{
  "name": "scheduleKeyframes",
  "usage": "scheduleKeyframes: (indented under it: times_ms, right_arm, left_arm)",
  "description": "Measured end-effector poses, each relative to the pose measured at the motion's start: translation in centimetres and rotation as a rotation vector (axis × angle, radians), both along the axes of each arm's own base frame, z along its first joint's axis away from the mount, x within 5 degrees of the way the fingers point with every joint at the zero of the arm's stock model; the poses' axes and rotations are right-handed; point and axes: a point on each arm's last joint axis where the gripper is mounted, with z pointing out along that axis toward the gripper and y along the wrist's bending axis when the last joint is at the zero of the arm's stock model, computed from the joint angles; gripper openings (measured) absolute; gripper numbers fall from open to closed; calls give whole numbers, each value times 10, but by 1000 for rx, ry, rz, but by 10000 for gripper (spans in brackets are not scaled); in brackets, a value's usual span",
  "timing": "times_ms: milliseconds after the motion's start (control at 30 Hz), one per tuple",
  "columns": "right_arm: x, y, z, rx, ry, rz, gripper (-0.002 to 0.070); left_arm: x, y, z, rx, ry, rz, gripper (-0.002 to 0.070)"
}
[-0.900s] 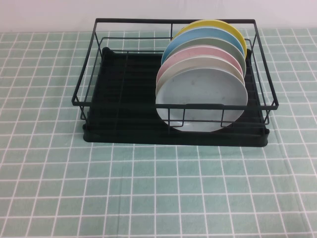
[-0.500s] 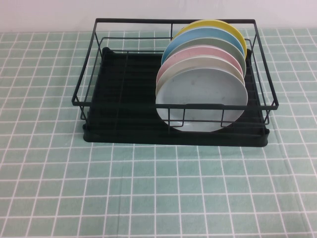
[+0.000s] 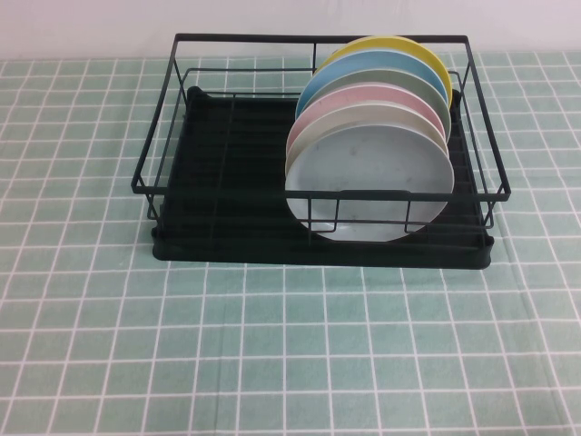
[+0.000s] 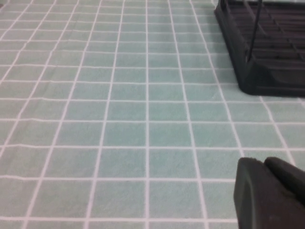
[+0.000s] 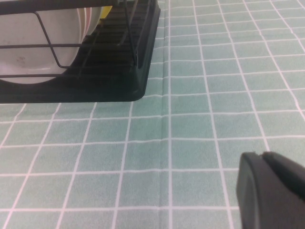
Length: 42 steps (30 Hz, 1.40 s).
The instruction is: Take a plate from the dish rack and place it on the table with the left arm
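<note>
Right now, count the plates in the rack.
6, all upright in the rack's right half, front to back: grey-blue plate, cream, pink, grey-green, blue, yellow. More could hide behind. Left gripper and right gripper hover over the table.

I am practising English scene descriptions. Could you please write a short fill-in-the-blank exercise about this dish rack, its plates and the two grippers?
1. The dish rack holds ____ plates standing on edge.
2. The plate farthest back is ____ in colour.
3. The pale grey-blue plate stands at the ____ of the row, nearest the robot.
4. The left gripper and the right gripper both hang over the ____, outside the rack.

Missing words: six; yellow; front; table
</note>
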Motion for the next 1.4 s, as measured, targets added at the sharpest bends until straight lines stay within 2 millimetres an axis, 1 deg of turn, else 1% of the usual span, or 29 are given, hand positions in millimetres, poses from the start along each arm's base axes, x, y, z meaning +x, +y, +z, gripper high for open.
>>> scheduleKeyframes:
  times_ms: [100, 133, 200, 267, 367, 467, 633, 700, 800, 833, 867, 933, 1067, 1167, 1233, 1333, 1400]
  right_arm:
    - [0, 0, 0, 0, 0, 0, -18]
    - [0, 0, 0, 0, 0, 0, -18]
    - [0, 0, 0, 0, 0, 0, -18]
    - [0, 0, 0, 0, 0, 0, -18]
    - [0, 0, 0, 0, 0, 0, -18]
    - [0, 0, 0, 0, 0, 0, -18]
    - [0, 0, 0, 0, 0, 0, -18]
    - [0, 0, 0, 0, 0, 0, -18]
    - [0, 0, 0, 0, 0, 0, -18]
    - [0, 0, 0, 0, 0, 0, -18]
    - [0, 0, 0, 0, 0, 0, -18]
    - [0, 0, 0, 0, 0, 0, -18]
    - [0, 0, 0, 0, 0, 0, -18]
    - [0, 0, 0, 0, 0, 0, -18]
    - [0, 0, 0, 0, 0, 0, -18]
    - [0, 0, 0, 0, 0, 0, -18]
    - [0, 0, 0, 0, 0, 0, -18]
  left_arm:
    - [1, -2, 3, -82, -32, 2, -5]
    - [1, -3, 5, -140, -49, 5, -4]
    - [2, -4, 10, -315, -79, 18, -4]
    - [2, -6, 15, -541, -109, 37, -4]
    - [3, -5, 21, -790, -150, 62, -4]
    - [3, -3, 25, -868, -195, 74, -4]
    - [3, 0, 30, -897, -256, 86, -4]
    - [3, 0, 30, -908, -255, 87, -4]
    - [1, -5, 31, -871, -169, 55, -4]
    - [0, -9, 37, -829, -127, 31, -4]
    - [-1, -11, 46, -780, -86, 7, -4]
    - [-1, -16, 71, -661, -29, -47, -4]
    - [6, -27, 122, -368, 122, -194, -4]
    - [21, -37, 150, -193, 238, -354, -5]
    - [34, -44, 168, -115, 262, -469, -5]
    - [62, -56, 183, -54, 266, -642, -4]
    - [82, -64, 189, -27, 261, -762, -4]
